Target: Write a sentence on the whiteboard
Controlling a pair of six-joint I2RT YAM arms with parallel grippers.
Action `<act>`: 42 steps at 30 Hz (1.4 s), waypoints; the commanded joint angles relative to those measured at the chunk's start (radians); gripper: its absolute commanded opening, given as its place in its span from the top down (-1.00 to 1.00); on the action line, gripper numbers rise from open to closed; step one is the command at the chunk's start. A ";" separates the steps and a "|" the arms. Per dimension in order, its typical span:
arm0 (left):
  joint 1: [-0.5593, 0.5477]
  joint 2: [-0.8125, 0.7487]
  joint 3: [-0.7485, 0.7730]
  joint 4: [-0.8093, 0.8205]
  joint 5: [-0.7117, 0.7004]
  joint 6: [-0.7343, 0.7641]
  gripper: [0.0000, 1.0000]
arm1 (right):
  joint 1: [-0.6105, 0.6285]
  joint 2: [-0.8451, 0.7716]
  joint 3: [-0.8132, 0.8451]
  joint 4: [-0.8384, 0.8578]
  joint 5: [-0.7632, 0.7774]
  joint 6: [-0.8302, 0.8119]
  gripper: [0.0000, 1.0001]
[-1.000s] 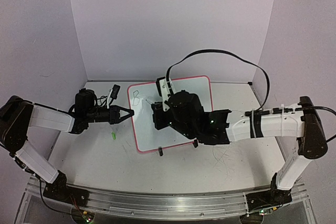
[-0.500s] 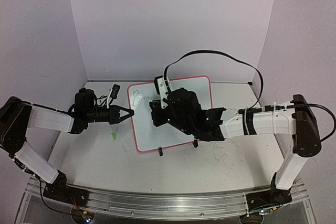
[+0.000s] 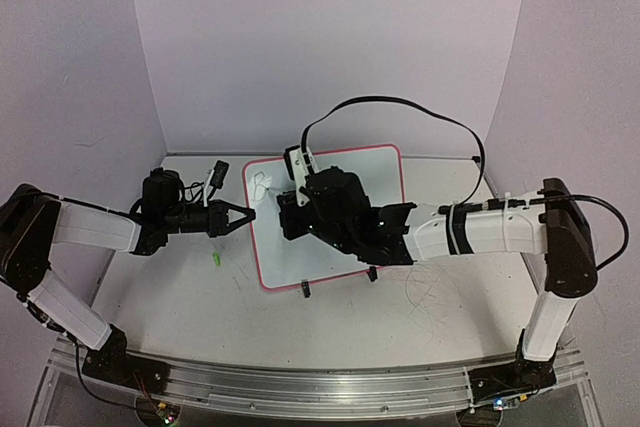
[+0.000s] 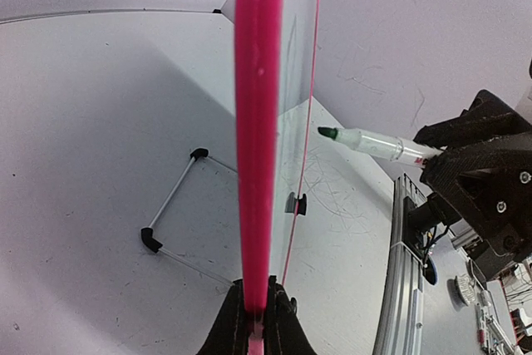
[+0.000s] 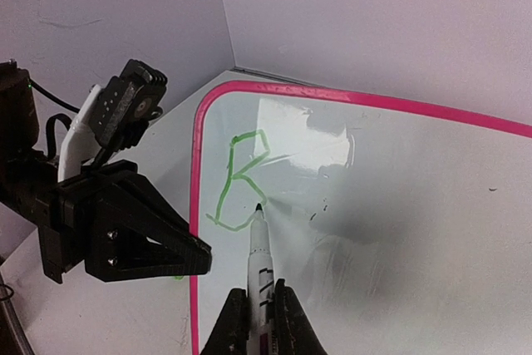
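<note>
The whiteboard (image 3: 330,247) with a pink rim stands tilted at the table's middle; it also shows in the right wrist view (image 5: 416,205) and edge-on in the left wrist view (image 4: 258,122). My left gripper (image 3: 243,215) is shut on the board's left rim (image 4: 256,322). My right gripper (image 5: 259,313) is shut on a white green-tipped marker (image 5: 259,247), also seen in the left wrist view (image 4: 374,143). The marker tip is just off the board at the end of a green letter "B" (image 5: 237,180), the only part of the sentence in view. In the top view the right gripper (image 3: 290,209) is over the board's upper left.
A small green cap (image 3: 215,259) lies on the table left of the board. Faint scribbles (image 3: 430,292) mark the table to the right. The board's wire stand with black feet (image 4: 170,205) shows behind it. Purple walls close the back and sides.
My right arm has shifted left and toward the back over the board, and the green "B" has taken shape at its upper left. The left arm has not moved.
</note>
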 commanded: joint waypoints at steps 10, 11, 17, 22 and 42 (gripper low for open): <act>0.002 -0.039 0.009 -0.003 -0.041 0.026 1.00 | -0.015 0.029 0.051 -0.018 0.015 0.031 1.00; 0.002 -0.039 0.009 -0.004 -0.042 0.027 1.00 | -0.015 0.032 0.054 -0.018 0.015 0.032 1.00; 0.001 -0.041 0.011 -0.005 -0.042 0.027 1.00 | -0.016 0.034 0.045 -0.020 0.054 0.042 1.00; 0.001 -0.042 0.011 -0.006 -0.042 0.028 1.00 | -0.017 0.019 0.027 -0.031 0.090 0.053 1.00; -0.004 -0.040 0.012 -0.011 -0.043 0.032 1.00 | -0.022 -0.023 -0.010 -0.033 0.178 0.067 1.00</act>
